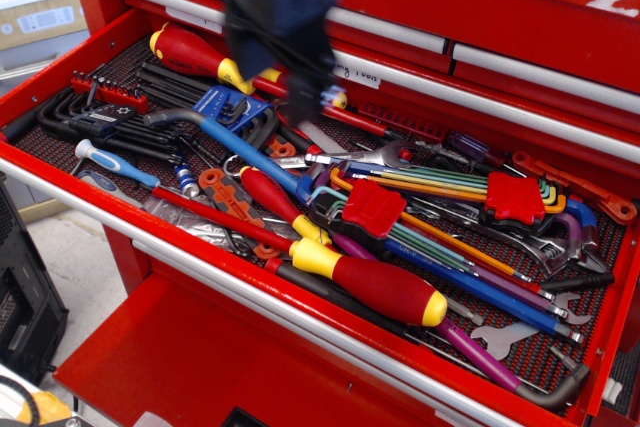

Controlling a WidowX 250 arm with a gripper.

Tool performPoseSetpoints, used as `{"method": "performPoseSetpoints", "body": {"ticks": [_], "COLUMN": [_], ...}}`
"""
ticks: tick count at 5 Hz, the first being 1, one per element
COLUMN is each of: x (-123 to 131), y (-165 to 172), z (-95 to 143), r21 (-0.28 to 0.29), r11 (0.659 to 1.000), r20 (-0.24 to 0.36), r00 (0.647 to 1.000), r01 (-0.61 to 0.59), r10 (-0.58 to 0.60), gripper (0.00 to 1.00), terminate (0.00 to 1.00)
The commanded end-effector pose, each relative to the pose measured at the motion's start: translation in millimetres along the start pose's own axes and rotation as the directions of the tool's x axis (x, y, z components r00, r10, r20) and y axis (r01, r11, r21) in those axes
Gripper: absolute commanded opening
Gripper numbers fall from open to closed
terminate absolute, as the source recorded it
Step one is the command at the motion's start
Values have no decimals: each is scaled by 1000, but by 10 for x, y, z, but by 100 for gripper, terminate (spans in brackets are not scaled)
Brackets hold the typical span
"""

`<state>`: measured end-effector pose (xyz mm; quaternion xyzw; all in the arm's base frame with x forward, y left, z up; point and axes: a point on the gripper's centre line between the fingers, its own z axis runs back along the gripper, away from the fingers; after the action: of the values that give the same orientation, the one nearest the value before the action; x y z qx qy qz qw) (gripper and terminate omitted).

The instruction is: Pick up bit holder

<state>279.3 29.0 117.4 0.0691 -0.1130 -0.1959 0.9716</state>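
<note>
The bit holder (108,93) is a short red plastic bar with a row of dark bits. It lies at the far left back of the open red tool drawer (200,247), next to a black fan of hex keys (95,122). My gripper (280,77) is a dark motion-blurred shape above the drawer's back middle. It hangs over the red and yellow screwdriver (205,57), to the right of the bit holder and well apart from it. The blur hides how its jaws stand, and I see nothing held in it.
The drawer is packed with tools: a blue hex key set (230,107), large red and yellow screwdrivers (370,287), coloured hex key sets (450,197), wrenches (560,237) and a long thin red toothed rail (400,125). Closed red drawers (500,7) rise behind.
</note>
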Motion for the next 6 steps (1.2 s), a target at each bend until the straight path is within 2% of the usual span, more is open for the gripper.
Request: {"method": "performPoseSetpoints", "body": {"ticks": [1,2,3,4,5,6], "x": [-163,-196,-134,-123,-176,-165], "y": [839,1245,1513,1722,1843,1965], "z": [-136,-315,-433,-584,-730,-882], "r21": [-44,-68,-63,-22,52,7], "r11": [938,859,799,743,711,680], "r20": [43,55,62,98,152,182], "r00": [939,862,801,741,698,667], "r01": [343,507,598,669,702,734], "r10": [-342,-504,-595,-664,-700,-722], "gripper": [100,100,100,100,100,100], "terminate": [0,0,0,0,0,0]}}
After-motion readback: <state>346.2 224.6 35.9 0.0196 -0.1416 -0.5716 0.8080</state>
